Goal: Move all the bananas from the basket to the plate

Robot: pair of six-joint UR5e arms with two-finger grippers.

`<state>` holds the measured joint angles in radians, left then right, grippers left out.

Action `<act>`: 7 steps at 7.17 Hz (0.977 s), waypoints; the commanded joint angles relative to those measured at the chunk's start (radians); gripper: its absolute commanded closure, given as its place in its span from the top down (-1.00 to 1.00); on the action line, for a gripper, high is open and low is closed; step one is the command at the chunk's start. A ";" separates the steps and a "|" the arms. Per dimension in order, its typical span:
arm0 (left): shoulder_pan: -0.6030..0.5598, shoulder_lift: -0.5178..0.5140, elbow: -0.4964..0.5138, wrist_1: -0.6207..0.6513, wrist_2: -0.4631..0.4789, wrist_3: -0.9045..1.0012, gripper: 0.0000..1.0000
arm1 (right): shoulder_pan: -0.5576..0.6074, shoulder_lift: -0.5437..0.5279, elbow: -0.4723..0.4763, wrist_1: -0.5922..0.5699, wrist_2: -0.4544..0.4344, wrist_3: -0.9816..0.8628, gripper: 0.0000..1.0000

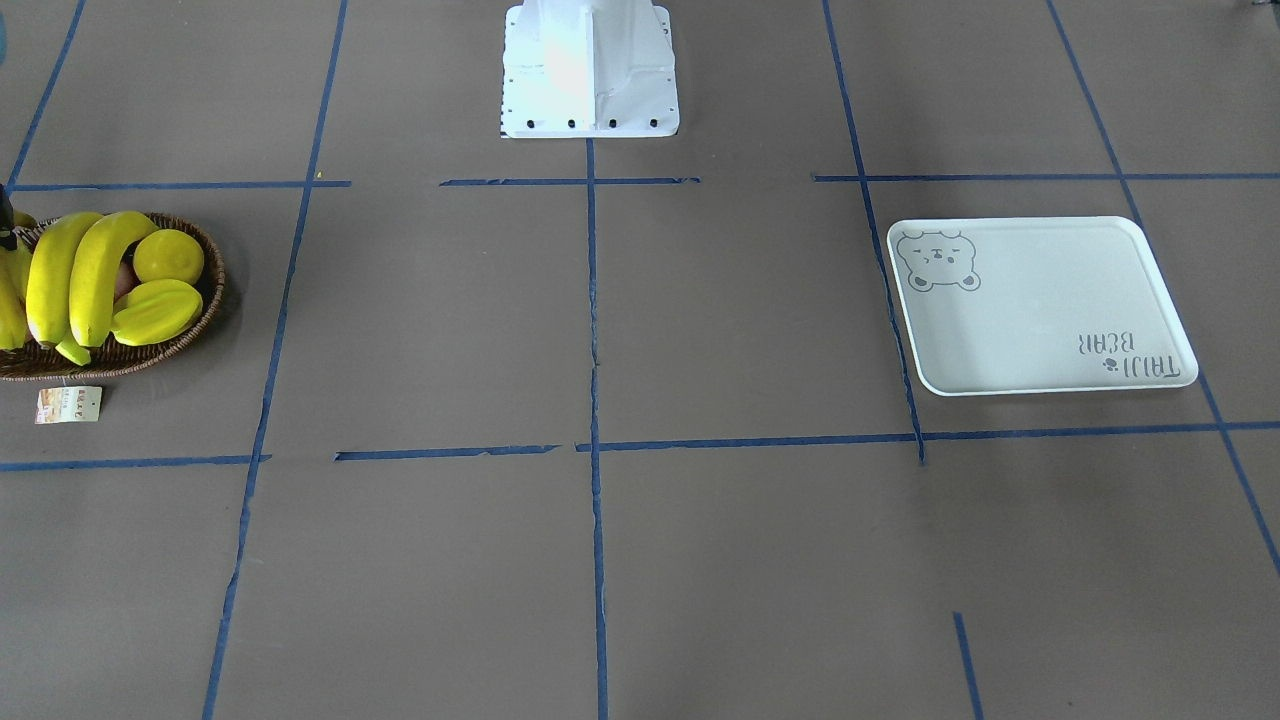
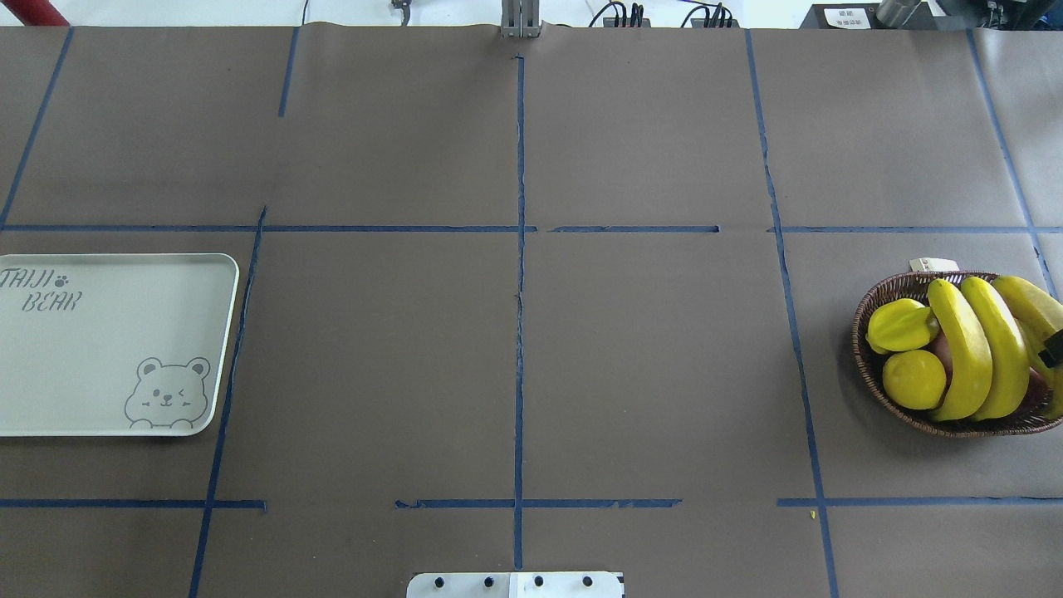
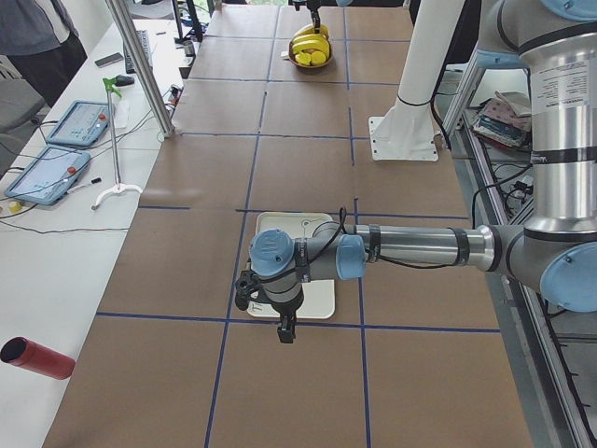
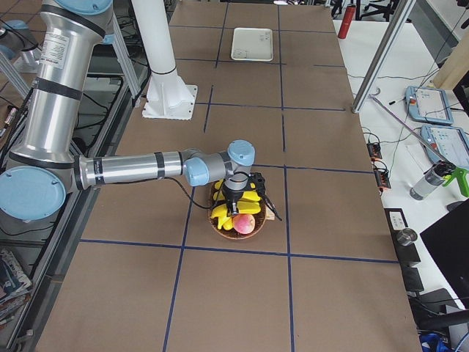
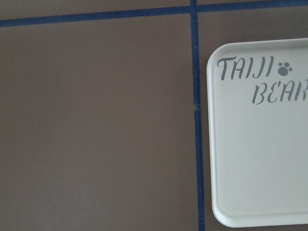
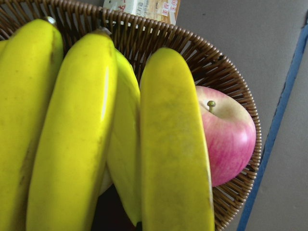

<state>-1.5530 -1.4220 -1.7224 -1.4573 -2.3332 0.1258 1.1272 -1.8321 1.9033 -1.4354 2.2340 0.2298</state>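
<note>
Several yellow bananas [image 1: 95,275] lie side by side in the brown wicker basket [image 2: 893,286] at the table's right end. They fill the right wrist view [image 6: 86,134]. My right gripper [image 4: 236,207] is at the bananas in the basket; only a dark sliver of it shows at the overhead view's edge, and I cannot tell if it is open or shut. The pale BEAR plate [image 2: 91,357] lies bare at the left end. My left gripper [image 3: 286,334] hangs over the plate's [image 3: 289,224] outer edge; I cannot tell its state.
The basket also holds a yellow starfruit [image 2: 901,325], a round lemon-like fruit [image 2: 913,379] and a red apple [image 6: 226,144]. A paper tag [image 1: 68,404] lies beside the basket. The white robot base [image 1: 590,70] stands mid-table. Blue tape lines cross the brown table.
</note>
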 commanded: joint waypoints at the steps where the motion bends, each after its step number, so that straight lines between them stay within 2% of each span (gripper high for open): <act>1: 0.001 0.000 0.001 0.000 0.000 0.000 1.00 | 0.015 0.007 0.032 -0.002 -0.001 -0.001 -1.00; 3: -0.001 0.000 -0.011 0.002 0.000 0.000 1.00 | 0.071 0.033 0.098 -0.014 0.012 -0.001 -1.00; 4: -0.001 0.000 -0.017 0.000 0.002 0.006 1.00 | 0.077 0.071 0.099 -0.016 0.015 0.003 -0.99; 6: 0.005 -0.015 -0.046 0.000 0.003 0.000 1.00 | 0.069 0.214 0.086 -0.049 0.039 0.063 -0.96; 7: 0.008 -0.061 -0.063 -0.008 -0.005 0.002 1.00 | 0.013 0.287 0.085 -0.048 0.038 0.078 -0.94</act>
<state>-1.5488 -1.4446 -1.7635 -1.4591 -2.3318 0.1284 1.1862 -1.6409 1.9909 -1.4734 2.2653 0.2784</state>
